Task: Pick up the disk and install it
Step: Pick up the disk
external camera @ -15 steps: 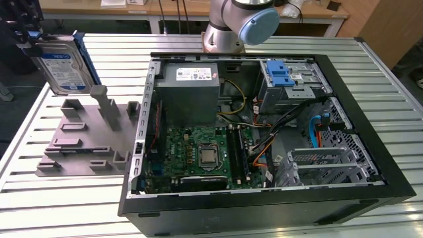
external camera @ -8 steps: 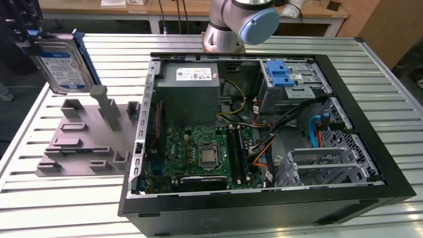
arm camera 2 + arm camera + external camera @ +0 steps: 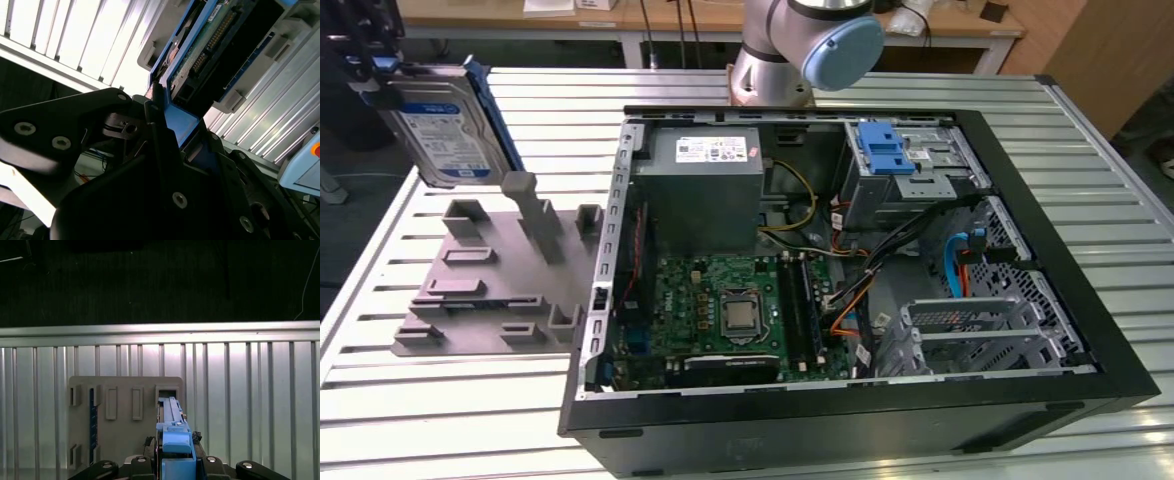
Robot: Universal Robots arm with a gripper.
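My gripper is clamped on one edge of the disk, held above the grey holder, to the exterior view's left of the open computer case. With so narrow a hold, the disk may tilt, slip, or strike the case wall.

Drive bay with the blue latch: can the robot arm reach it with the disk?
Probably yes. The computer case lies open with no lid over the drive bay. The gripper holds the disk in shut jaws above the grey holder, outside the case. Cables run beside the bay.
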